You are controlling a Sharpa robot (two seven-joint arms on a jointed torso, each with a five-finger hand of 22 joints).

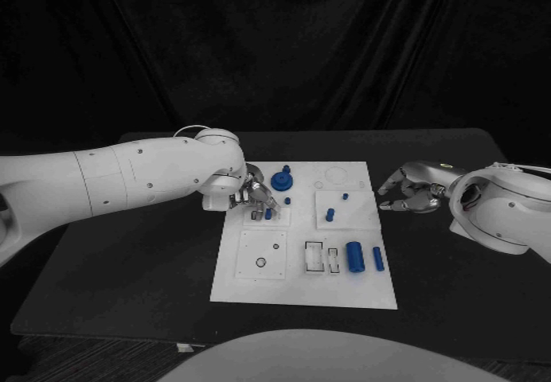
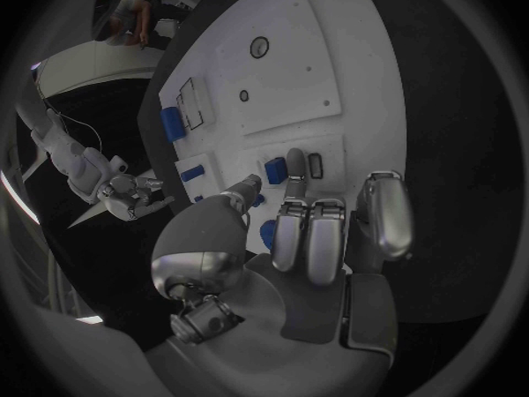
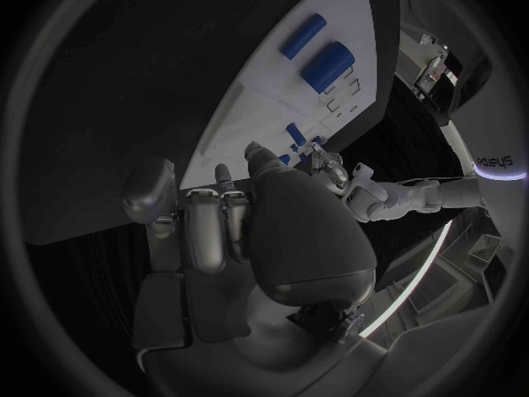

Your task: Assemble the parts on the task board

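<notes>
The white task board lies in the middle of the black table. My left hand hovers over the board's upper left and pinches a small blue peg between thumb and fingers; the same peg shows beside the thumb in the left wrist view. My right hand hangs just off the board's right edge, fingers loosely bent and apart, holding nothing. A round blue part stands at the board's far side. Two small blue pegs stand mid-board. A thick blue cylinder and a slim one lie at the near right.
Rectangular slots sit beside the thick cylinder, and a square plate with a round hole lies at the board's near left. Bare black table surrounds the board on all sides.
</notes>
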